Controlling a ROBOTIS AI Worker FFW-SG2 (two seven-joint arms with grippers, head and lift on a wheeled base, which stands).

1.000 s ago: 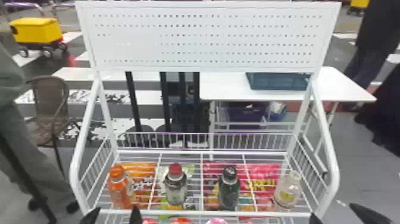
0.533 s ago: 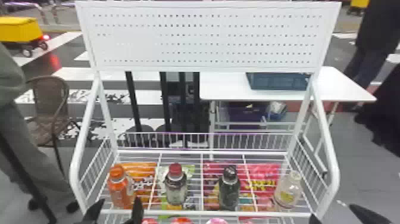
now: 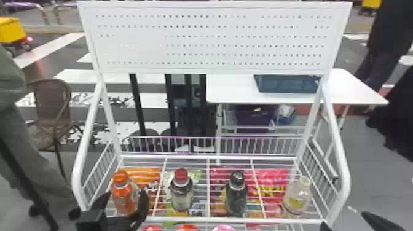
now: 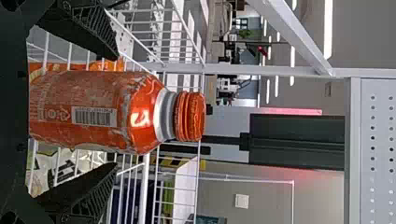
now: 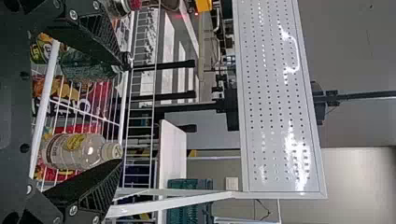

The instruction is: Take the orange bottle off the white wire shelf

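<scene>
Right now, has the left hand [image 3: 125, 193] spread around the orange bottle [image 3: 123, 201], one finger to each side, with a gap between bottle and fingertips on both sides in the left wrist view. Stands upright there on the white wire shelf [image 3: 209, 220], at the left end of a row of four, near the front rail, with the orange cap [image 4: 191, 116] on and a barcode [image 4: 93, 116] on the side towards the wrist camera. Has the right hand [image 3: 344, 218] well apart from it, by the shelf's front right corner, its fingers spread wide too. Next along the row from the orange bottle, shows a red-capped bottle [image 3: 181, 195], then a dark-capped bottle [image 3: 236, 198], then a clear bottle [image 3: 296, 199] at the right end, all upright and apart from one another. Beneath the wires, shows an orange packet [image 3: 144, 175] on the left and pink packets [image 3: 272, 179] on the right. Above and behind the row, carries a white perforated panel [image 3: 215, 37] between the shelf's uprights. Farther back, includes a white table [image 3: 230, 92] with a blue crate [image 3: 285, 83] on top, a brown chair [image 3: 49, 107] over to the left and, beyond it, a yellow cart [image 3: 11, 30].
</scene>
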